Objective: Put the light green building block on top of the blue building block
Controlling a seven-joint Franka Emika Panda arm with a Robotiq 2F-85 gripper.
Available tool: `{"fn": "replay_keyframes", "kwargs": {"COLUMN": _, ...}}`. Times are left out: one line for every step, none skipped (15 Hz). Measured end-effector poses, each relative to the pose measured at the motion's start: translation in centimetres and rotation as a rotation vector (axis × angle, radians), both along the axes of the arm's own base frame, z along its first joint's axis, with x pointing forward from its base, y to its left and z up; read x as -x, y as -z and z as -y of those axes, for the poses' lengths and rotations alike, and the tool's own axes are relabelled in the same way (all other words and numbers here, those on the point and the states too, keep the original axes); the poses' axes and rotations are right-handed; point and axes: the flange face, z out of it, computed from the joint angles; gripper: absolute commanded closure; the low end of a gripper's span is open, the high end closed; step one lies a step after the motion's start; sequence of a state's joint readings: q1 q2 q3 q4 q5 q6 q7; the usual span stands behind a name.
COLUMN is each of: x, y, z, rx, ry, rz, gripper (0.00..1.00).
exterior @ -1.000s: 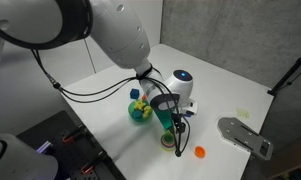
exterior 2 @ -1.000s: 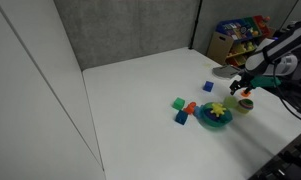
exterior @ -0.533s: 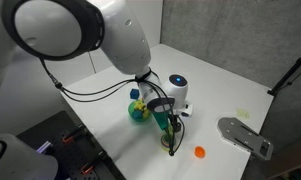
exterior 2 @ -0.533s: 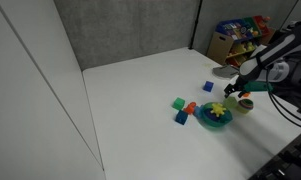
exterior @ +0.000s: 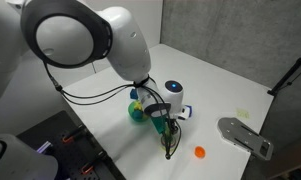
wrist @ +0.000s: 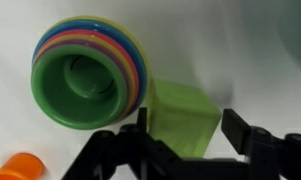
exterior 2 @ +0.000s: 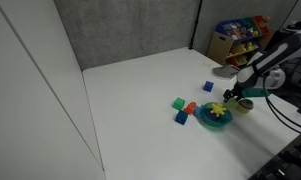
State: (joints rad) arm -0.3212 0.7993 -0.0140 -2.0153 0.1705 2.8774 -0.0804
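In the wrist view the light green building block point(wrist: 180, 112) lies on the white table, right beside a rainbow-rimmed green ring cup point(wrist: 88, 72). My gripper point(wrist: 190, 138) is open with one jaw on each side of the block. A gap shows at the right finger point(wrist: 240, 128). In both exterior views the gripper point(exterior: 168, 128) point(exterior 2: 233, 98) is low over the table beside the teal bowl point(exterior: 139, 112), and the block shows just under it in the second. The blue building block point(exterior 2: 208, 87) sits alone on the table, farther back.
An orange disc point(exterior: 199, 152) point(wrist: 15, 166) lies near the gripper. The teal bowl point(exterior 2: 214, 116) holds mixed blocks. Green point(exterior 2: 177, 103), red point(exterior 2: 189, 108) and blue point(exterior 2: 180, 117) blocks lie beside it. A grey plate point(exterior: 245, 135) lies to one side. A toy shelf point(exterior 2: 240, 38) stands behind the table.
The gripper has come down and slightly toward the teal bowl, closing in on the block next to the ring cup. The objects have not moved.
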Motion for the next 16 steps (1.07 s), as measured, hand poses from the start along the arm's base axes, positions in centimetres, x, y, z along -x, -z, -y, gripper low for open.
{"fn": "replay_keyframes", "kwargs": {"x": 0.0, "y": 0.1, "z": 0.0, "rx": 0.0, "ry": 0.001, "rz": -0.002, "gripper": 0.6}}
{"fn": "replay_keyframes", "kwargs": {"x": 0.0, "y": 0.1, "z": 0.0, "rx": 0.003, "ry": 0.004, "rz": -0.004, "gripper": 0.64}}
{"fn": "replay_keyframes", "kwargs": {"x": -0.1, "y": 0.0, "z": -0.1, "rx": 0.007, "ry": 0.005, "rz": -0.005, "gripper": 0.65}}
{"fn": "replay_keyframes", "kwargs": {"x": -0.2, "y": -0.2, "z": -0.3, "rx": 0.013, "ry": 0.002, "rz": -0.007, "gripper": 0.67}}
{"fn": "replay_keyframes", "kwargs": {"x": -0.4, "y": -0.4, "z": -0.6, "rx": 0.019, "ry": -0.002, "rz": -0.009, "gripper": 0.68}}
{"fn": "replay_keyframes", "kwargs": {"x": -0.7, "y": -0.8, "z": -1.0, "rx": 0.026, "ry": -0.007, "rz": -0.008, "gripper": 0.69}}
{"fn": "replay_keyframes", "kwargs": {"x": -1.2, "y": -1.4, "z": -1.6, "rx": 0.032, "ry": -0.011, "rz": -0.003, "gripper": 0.69}}
{"fn": "replay_keyframes", "kwargs": {"x": -1.7, "y": -2.2, "z": -2.4, "rx": 0.038, "ry": -0.015, "rz": 0.004, "gripper": 0.69}}
{"fn": "replay_keyframes", "kwargs": {"x": -2.4, "y": -3.1, "z": -3.3, "rx": 0.043, "ry": -0.021, "rz": 0.012, "gripper": 0.69}}
{"fn": "replay_keyframes", "kwargs": {"x": -3.0, "y": -4.2, "z": -4.2, "rx": 0.048, "ry": -0.028, "rz": 0.022, "gripper": 0.69}}
{"fn": "replay_keyframes", "kwargs": {"x": -3.6, "y": -5.4, "z": -5.2, "rx": 0.052, "ry": -0.035, "rz": 0.033, "gripper": 0.69}}
{"fn": "replay_keyframes", "kwargs": {"x": -4.2, "y": -6.6, "z": -6.2, "rx": 0.057, "ry": -0.042, "rz": 0.047, "gripper": 0.69}}
{"fn": "replay_keyframes", "kwargs": {"x": -4.9, "y": -7.9, "z": -7.4, "rx": 0.06, "ry": -0.05, "rz": 0.062, "gripper": 0.69}}
{"fn": "replay_keyframes", "kwargs": {"x": -5.4, "y": -9.2, "z": -8.7, "rx": 0.059, "ry": -0.057, "rz": 0.075, "gripper": 0.69}}
{"fn": "replay_keyframes", "kwargs": {"x": -5.8, "y": -10.4, "z": -10.0, "rx": 0.055, "ry": -0.066, "rz": 0.084, "gripper": 0.69}}
{"fn": "replay_keyframes", "kwargs": {"x": -6.1, "y": -11.6, "z": -11.4, "rx": 0.047, "ry": -0.077, "rz": 0.089, "gripper": 0.69}}
